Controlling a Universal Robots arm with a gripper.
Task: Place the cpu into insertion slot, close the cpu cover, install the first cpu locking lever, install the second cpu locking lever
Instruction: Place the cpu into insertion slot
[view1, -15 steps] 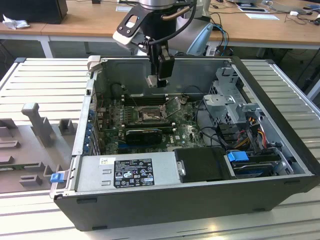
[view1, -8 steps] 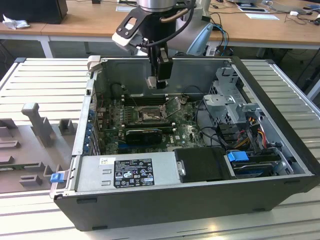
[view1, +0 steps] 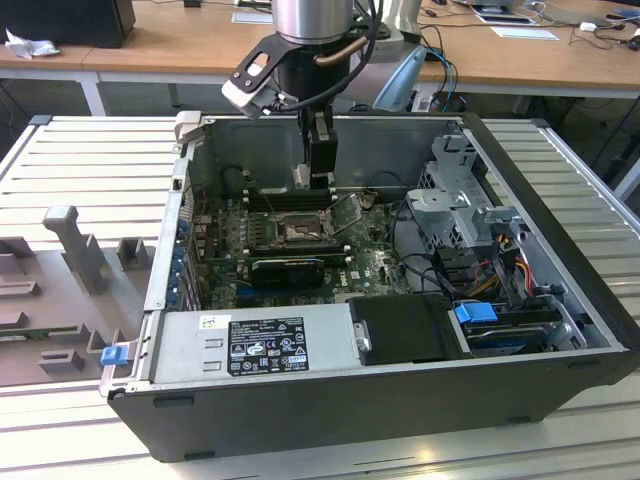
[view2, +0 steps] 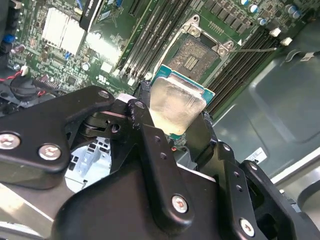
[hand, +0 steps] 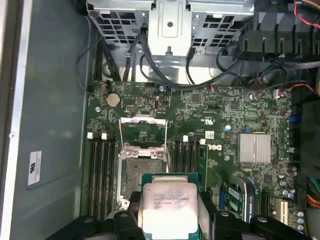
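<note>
one cpu (hand: 168, 210); one insertion slot (hand: 141, 172); one cpu cover (hand: 143, 119); one tool (view1: 312, 178); one finned heatsink (hand: 255, 148); one computer case (view1: 330, 400)

I work in a robotics lab or workshop: my table (view1: 70, 150) is ribbed aluminium, an opened computer case (view1: 400, 400) lies on it, and wooden desks (view1: 170, 45) behind carry papers (view1: 525, 32) and cables (view1: 600, 30).

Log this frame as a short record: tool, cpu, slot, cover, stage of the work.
tool: shut on the cpu, inside the open case
cpu: gripped at two opposite edges, metal top showing, held above the board near the slot
slot: empty, dark contact field exposed
cover: swung open, off the slot
stage: cpu not yet seated; cover not closed
</note>
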